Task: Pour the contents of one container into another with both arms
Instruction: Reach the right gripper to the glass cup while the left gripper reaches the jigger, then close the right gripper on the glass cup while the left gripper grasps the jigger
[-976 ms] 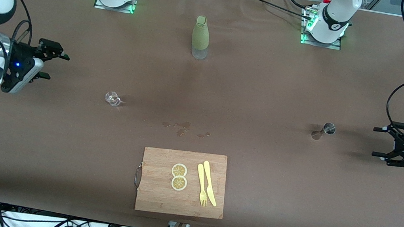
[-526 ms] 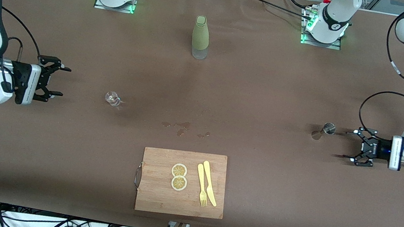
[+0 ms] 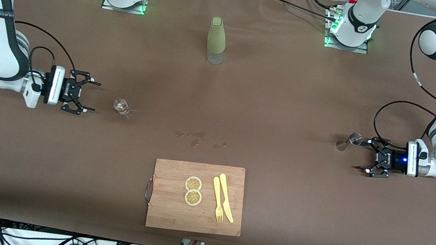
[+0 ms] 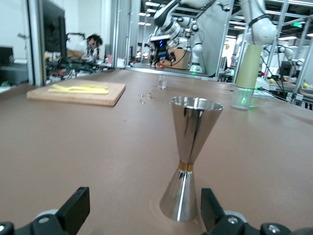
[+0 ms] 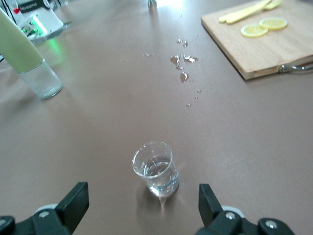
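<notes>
- Front view: the left hand point(image 3: 365, 156), wide open and empty, sits low just beside the polished steel hourglass-shaped jigger point(image 3: 350, 141); the right hand point(image 3: 90, 97), equally open and empty, is near the small clear shot glass point(image 3: 121, 106).
- Left wrist view: the jigger point(image 4: 191, 155) stands upright on a narrow foot; an off-centre finger would likely topple it.
- Right wrist view: the glass point(image 5: 155, 169) may skid; droplets point(image 5: 183, 61) wet the brown surface point(image 5: 98, 137).
</notes>
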